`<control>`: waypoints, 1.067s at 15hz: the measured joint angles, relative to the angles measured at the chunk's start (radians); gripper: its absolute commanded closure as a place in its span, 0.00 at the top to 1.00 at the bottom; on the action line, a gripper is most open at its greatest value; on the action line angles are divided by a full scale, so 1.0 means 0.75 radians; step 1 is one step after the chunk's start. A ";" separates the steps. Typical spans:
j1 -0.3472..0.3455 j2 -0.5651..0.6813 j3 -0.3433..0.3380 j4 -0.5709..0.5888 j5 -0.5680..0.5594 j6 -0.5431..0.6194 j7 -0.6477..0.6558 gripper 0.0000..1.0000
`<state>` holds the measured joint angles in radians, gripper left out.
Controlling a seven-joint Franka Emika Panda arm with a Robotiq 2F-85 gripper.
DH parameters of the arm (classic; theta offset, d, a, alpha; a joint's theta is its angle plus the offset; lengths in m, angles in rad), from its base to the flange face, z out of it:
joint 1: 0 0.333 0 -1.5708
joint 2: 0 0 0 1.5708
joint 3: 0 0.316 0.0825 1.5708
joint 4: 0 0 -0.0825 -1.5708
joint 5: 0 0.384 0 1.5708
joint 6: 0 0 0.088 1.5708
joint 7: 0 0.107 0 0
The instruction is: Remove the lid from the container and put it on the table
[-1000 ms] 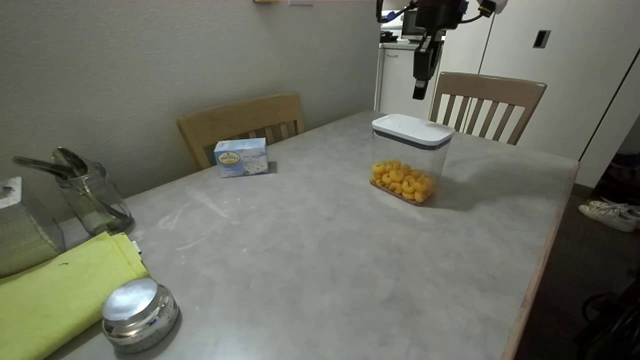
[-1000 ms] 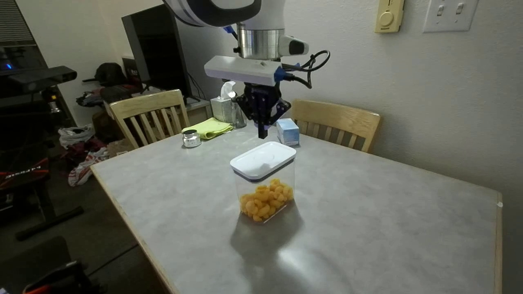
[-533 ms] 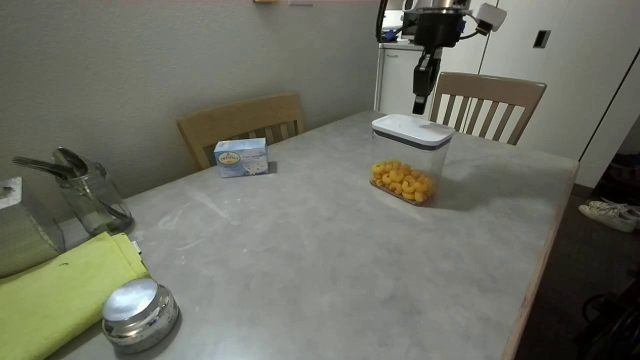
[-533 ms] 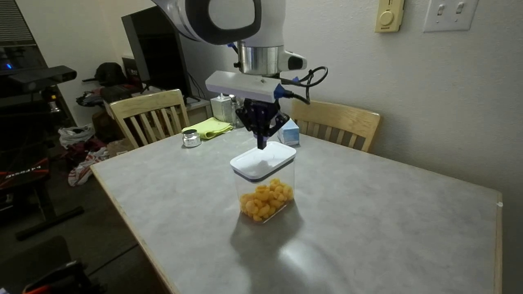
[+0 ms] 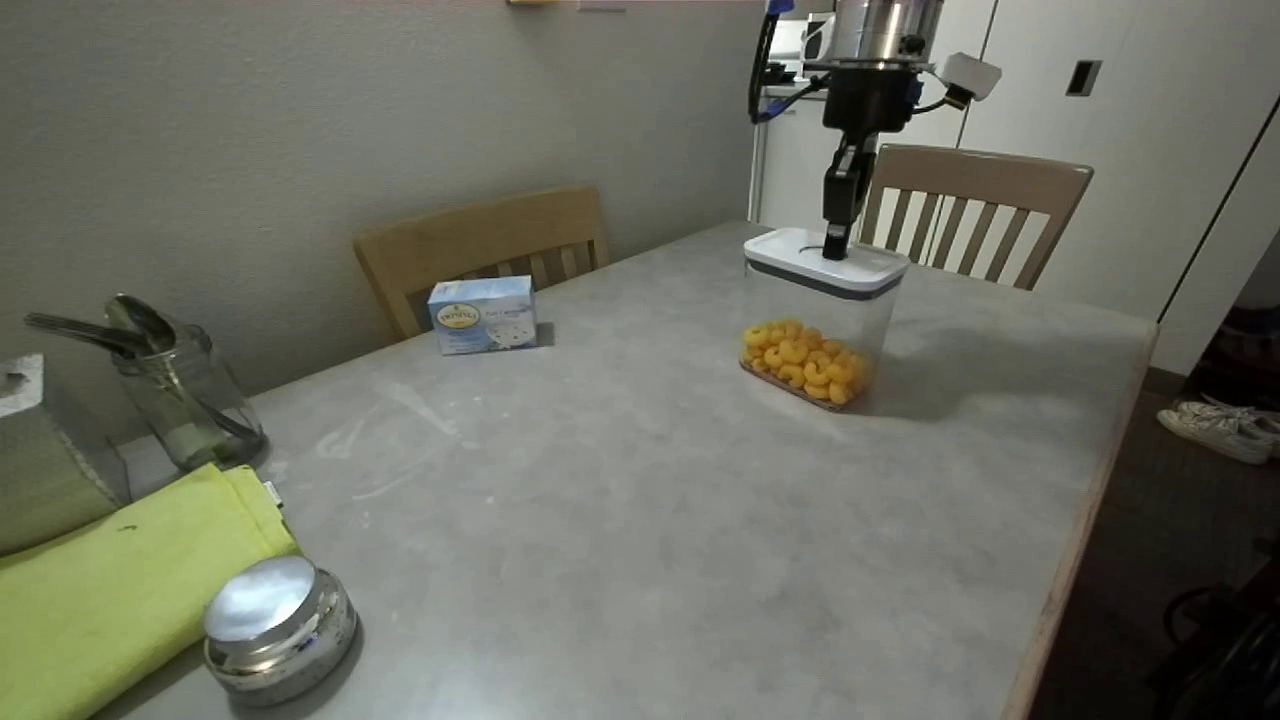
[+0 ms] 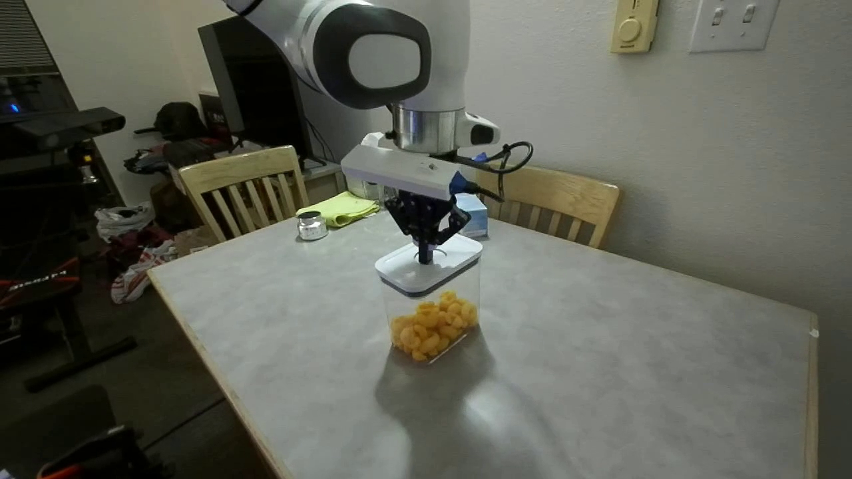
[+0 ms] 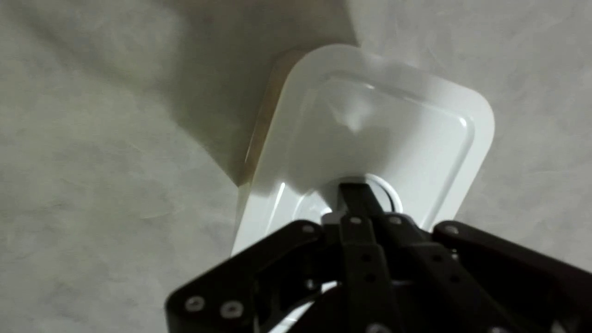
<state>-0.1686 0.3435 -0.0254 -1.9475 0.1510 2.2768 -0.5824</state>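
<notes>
The white lid (image 5: 785, 246) (image 6: 459, 251) sits flat on the clear container (image 5: 812, 350) (image 6: 432, 322), which stands upright on the grey table (image 5: 600, 520) with yellow-orange pieces inside. My gripper (image 5: 836, 252) (image 6: 426, 258) points straight down with its fingers together and nothing between them. Its tips reach the round button in the middle of the lid in both exterior views. In the wrist view the lid (image 7: 416, 125) lies under the gripper (image 7: 355, 187). A dark gap shows along the button's right edge; the fingers hide part of the button.
A blue tea box (image 5: 484, 316) stands near the wall edge. A jar of cutlery (image 5: 200, 400), a tissue box (image 5: 50, 450), a yellow cloth (image 5: 150, 580) and a round metal tin (image 5: 280, 630) stand at the table's far end. Wooden chairs (image 6: 546, 199) stand around the table.
My gripper has come straight down from above the lid until its tips reach the lid's middle. The button's round outline now shows on the lid. The container has not moved.
</notes>
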 measured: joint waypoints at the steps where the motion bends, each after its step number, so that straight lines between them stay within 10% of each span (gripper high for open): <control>1: -0.003 0.001 0.001 -0.001 0.013 0.003 -0.005 0.00; 7: -0.065 0.004 0.030 -0.005 0.192 -0.007 -0.156 0.00; 11: -0.057 -0.044 -0.006 0.001 -0.007 -0.008 -0.089 0.00; 14: -0.050 -0.126 -0.036 -0.001 -0.177 -0.008 -0.026 0.32; 16: -0.047 -0.174 -0.042 -0.001 -0.232 -0.008 -0.012 0.22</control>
<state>-0.2039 0.2132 -0.0572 -1.9481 -0.0230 2.2708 -0.5914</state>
